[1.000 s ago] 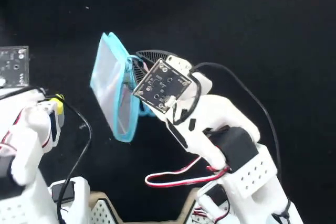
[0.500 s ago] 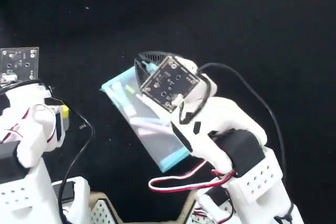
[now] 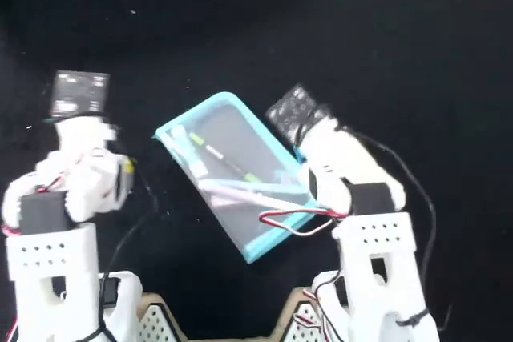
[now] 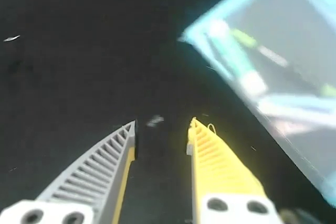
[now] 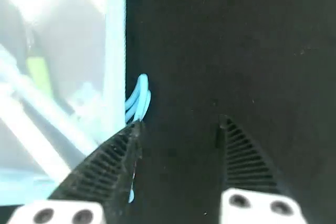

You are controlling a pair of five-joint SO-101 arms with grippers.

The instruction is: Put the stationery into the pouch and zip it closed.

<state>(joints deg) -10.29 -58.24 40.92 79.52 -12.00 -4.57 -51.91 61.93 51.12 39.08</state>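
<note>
1. Left arm (image 3: pixel 68 198): near left corner of the bench (image 3: pixel 417 54). Jaws, one grey and one yellow, parted and holding nothing, over bare black bench just short of a corner of the pouch.
2. Right arm (image 3: pixel 357 190): near right. Jaws parted and empty beside the pouch's long edge, with the dark jaw's tip at the zip pull cord (image 5: pixel 139 95).
3. Pouch (image 3: pixel 232 130): clear face, light blue trim. It lies flat and askew at mid bench between the two arms, one corner toward the near edge.
4. Stationery (image 3: pixel 240 188): pens and a green-ended marker, inside the pouch and seen through its face.

Status: filling judged complete, as all stationery seen lies in the pouch. Whether the zip is fully closed cannot be told, so closing remains to be confirmed or finished.
</note>
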